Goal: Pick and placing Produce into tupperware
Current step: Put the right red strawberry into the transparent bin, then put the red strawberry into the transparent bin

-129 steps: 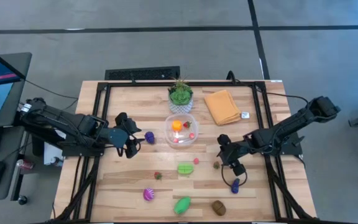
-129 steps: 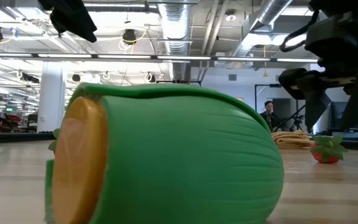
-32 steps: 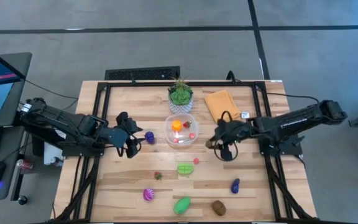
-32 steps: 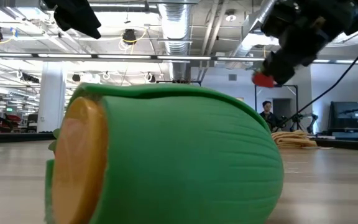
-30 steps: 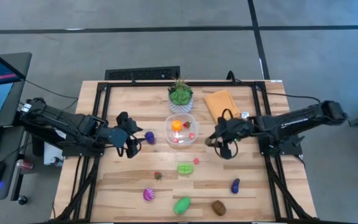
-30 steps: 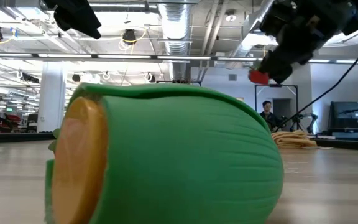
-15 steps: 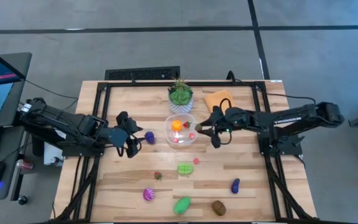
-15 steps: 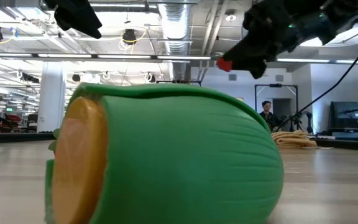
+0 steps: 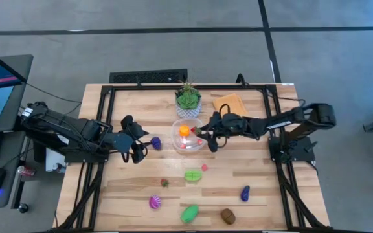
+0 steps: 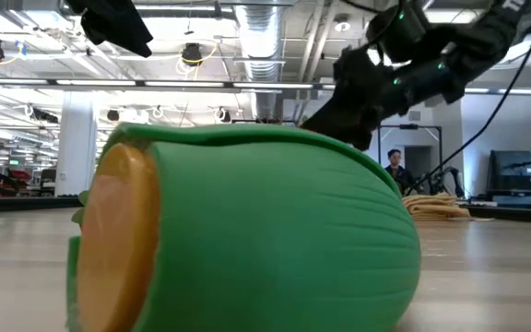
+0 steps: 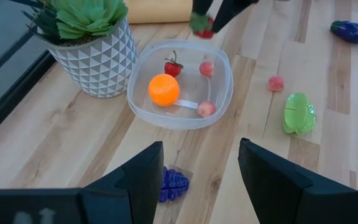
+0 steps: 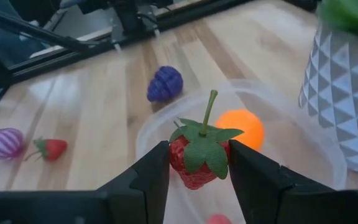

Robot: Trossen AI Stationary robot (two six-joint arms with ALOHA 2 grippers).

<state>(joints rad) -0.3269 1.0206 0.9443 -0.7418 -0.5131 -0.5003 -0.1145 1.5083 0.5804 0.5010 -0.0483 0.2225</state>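
While the strawberry [image 12: 199, 154] hangs pinched between the fingers of the right pincer [image 12: 194, 163] above the tupperware [image 9: 189, 135], the main risk, as I judge it, is a release too near the rim. From overhead the pincer sits at the container's right-hand edge rather than over its middle, so a drop from there could clip the wall and send the fruit bouncing out onto the bench [image 9: 141, 188]. Its leafy cap and thin stem could also catch on a finger when the grip opens and flick it sideways. A low approach might nudge the light plastic box itself, or shove it toward the white pot of the potted plant [image 9: 188, 98] just behind it.

The strawberry is small, red and dimpled, with a green cap and an upright stem — gripped on both flanks, clear of any surface. Below it the clear, round-cornered tupperware already holds an orange ball [image 11: 164, 89], another strawberry [image 11: 173, 66] and two small pink pieces.

Further out, a purple grape bunch [image 9: 155, 142] lies just left of the container, beside the left pincer [image 9: 135, 145], which waits there with fingers spread apart and nothing between them. Nearer the front of the bench lie a green slice [image 9: 193, 175], a small pink piece, a small red strawberry, a striped purple piece [image 9: 155, 202], a green melon [image 9: 190, 212], a brown piece [image 9: 228, 215] and a dark eggplant [image 9: 245, 192]. A folded orange cloth [image 9: 233, 102] sits behind the right arm.
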